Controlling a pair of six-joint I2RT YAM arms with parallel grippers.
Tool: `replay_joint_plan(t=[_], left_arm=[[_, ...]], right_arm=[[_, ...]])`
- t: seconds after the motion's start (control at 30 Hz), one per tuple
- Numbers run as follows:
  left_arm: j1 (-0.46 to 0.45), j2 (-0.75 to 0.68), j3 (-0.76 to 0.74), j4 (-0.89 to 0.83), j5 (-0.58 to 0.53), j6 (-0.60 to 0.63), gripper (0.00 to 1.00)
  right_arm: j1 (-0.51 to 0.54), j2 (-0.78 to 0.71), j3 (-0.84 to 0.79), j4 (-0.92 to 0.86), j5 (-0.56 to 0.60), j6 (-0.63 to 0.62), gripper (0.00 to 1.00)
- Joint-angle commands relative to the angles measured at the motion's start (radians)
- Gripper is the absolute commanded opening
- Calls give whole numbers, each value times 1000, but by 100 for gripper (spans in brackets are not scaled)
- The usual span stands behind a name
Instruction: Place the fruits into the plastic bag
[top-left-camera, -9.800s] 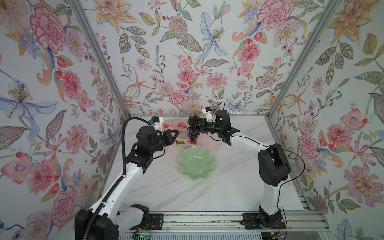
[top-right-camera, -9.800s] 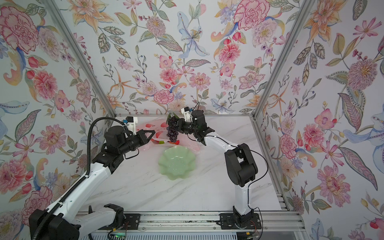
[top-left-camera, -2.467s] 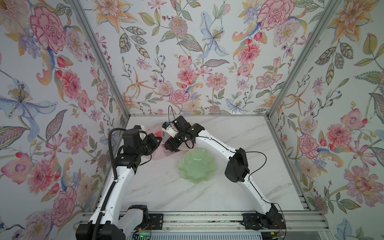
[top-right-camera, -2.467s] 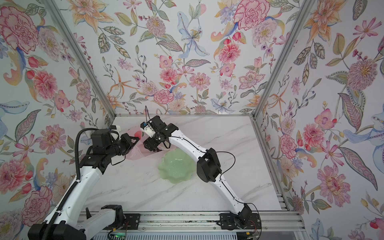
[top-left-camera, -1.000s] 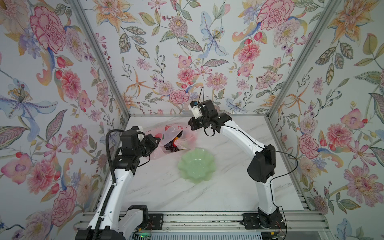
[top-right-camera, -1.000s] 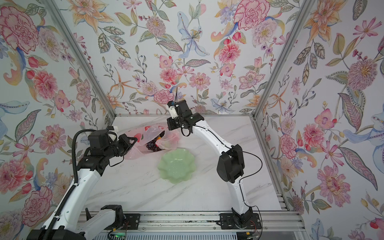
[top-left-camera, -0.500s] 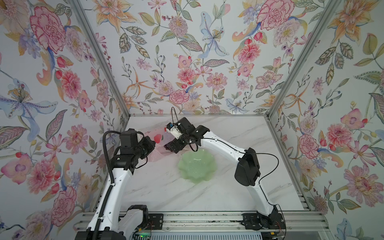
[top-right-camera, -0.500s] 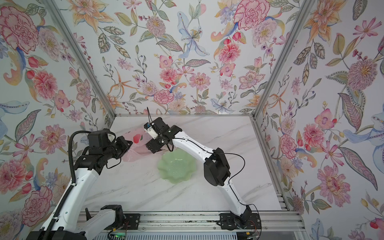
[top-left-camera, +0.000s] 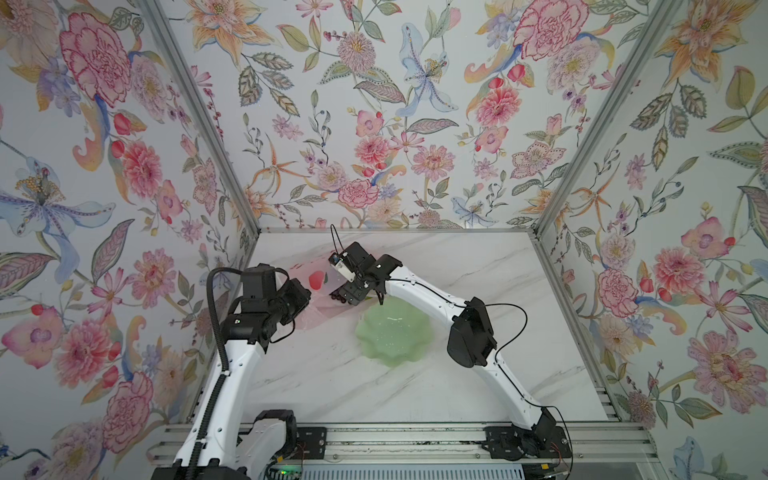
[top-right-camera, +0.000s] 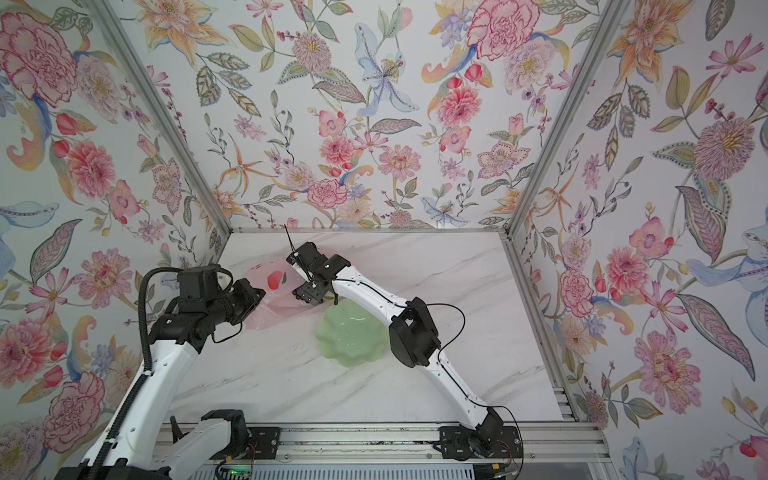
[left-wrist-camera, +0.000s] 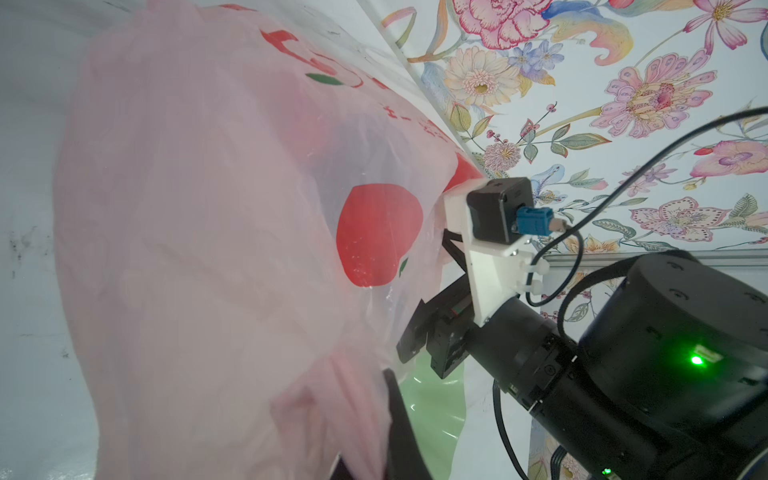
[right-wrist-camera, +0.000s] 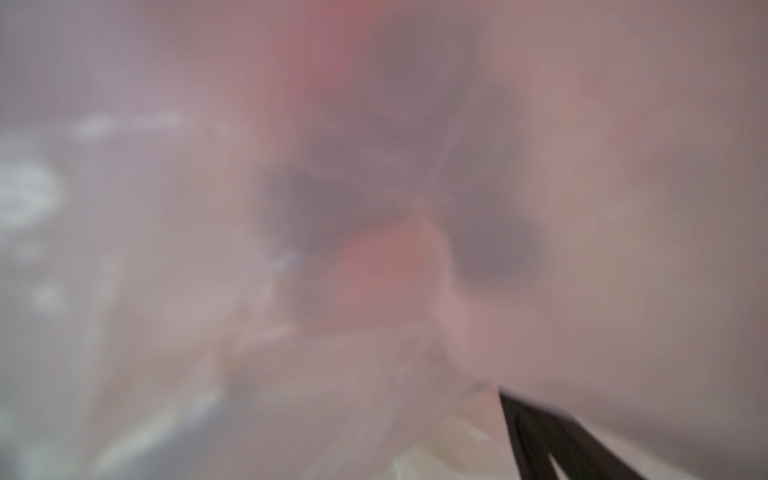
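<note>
One pale green dish (top-left-camera: 392, 332) sat mid-counter. My left claw (top-left-camera: 302, 297) was clamped on the one plastic bag (top-left-camera: 320, 308), which lay toward the counter's far-left corner. My right claw (top-left-camera: 350, 293) was at the bag's mouth, and I couldn't tell how wide it stood. The dark fruits (top-left-camera: 336, 297) in the bag were too unclear to count.

Even, bright light; one view blurred out.
Both top views are sharp, with faint shadows on the surface (top-left-camera: 332, 374) and small glints on the dish (top-left-camera: 390, 336). The right wrist view is pink haze, the bag (right-wrist-camera: 166, 332) too close for focus.
</note>
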Motion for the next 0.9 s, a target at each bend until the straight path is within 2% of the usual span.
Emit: replay_joint_plan(t=[0.0, 0.07, 0.13, 0.17, 0.27, 0.4, 0.47, 0.53, 0.67, 0.87], left_arm=[[13, -11, -10, -19, 27, 18, 0], [13, -10, -8, -18, 30, 16, 0], [12, -8, -6, -16, 32, 19, 0], [13, -7, -6, -14, 33, 18, 0], [13, -11, -10, -15, 37, 20, 0], [14, -18, -19, -14, 40, 18, 0], [16, -20, -20, -15, 42, 17, 0], [16, -23, -19, -15, 41, 20, 0], [17, -27, -15, -15, 41, 25, 0], [19, -24, 0, -7, 46, 37, 0]], right_arm=[[-5, 52, 35, -32, 44, -9, 83], [-11, 56, 46, -33, 46, 5, 71], [-16, 55, 45, -33, 45, 9, 56], [-20, 53, 40, -33, 42, 12, 51], [-32, 40, 25, -33, 7, 36, 55], [-44, 36, 19, -32, -18, 62, 45], [-50, 33, 21, -32, -45, 81, 28], [-62, 27, 26, -32, -82, 113, 0], [-117, -32, -21, 27, -229, 253, 0], [-207, -238, -271, 314, -425, 448, 0]])
